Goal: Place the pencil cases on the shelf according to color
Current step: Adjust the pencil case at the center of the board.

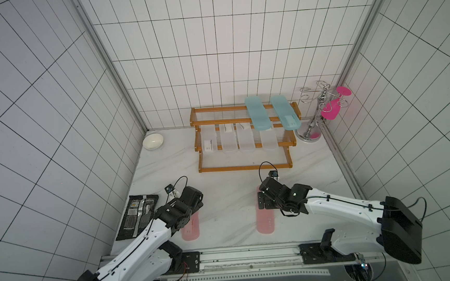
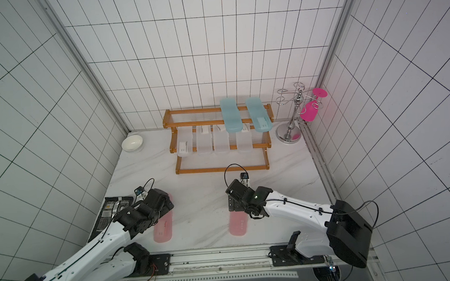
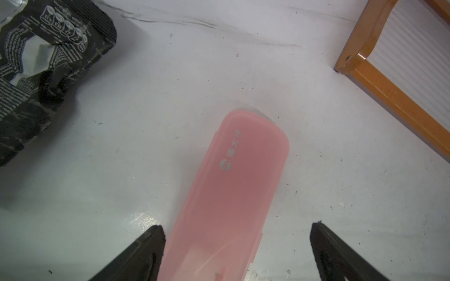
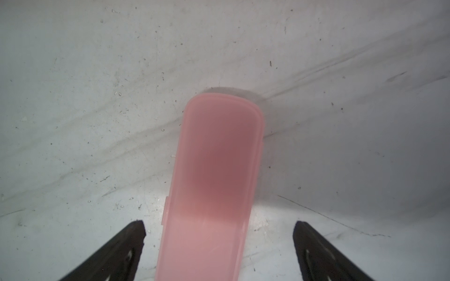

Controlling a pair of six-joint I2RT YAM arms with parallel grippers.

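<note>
The left gripper (image 3: 237, 227) stands wide open astride the left pink case (image 3: 233, 185), with one finger (image 3: 146, 253) just beside its edge and the other well clear. The right gripper (image 4: 219, 223) spreads as wide over the right pink case (image 4: 219, 170), gripping nothing. Both cases lie on the near table (image 1: 227, 189), and the shelf (image 1: 244, 167) stands at the far side. The left case bears white printed characters and a round logo, too small to read.

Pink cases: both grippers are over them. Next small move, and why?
Probably lower both open grippers further. The left gripper stands open astride the left pink case, the right gripper astride the right pink case, both flat on the table; the shelf has no case on its lowest tier yet.
</note>
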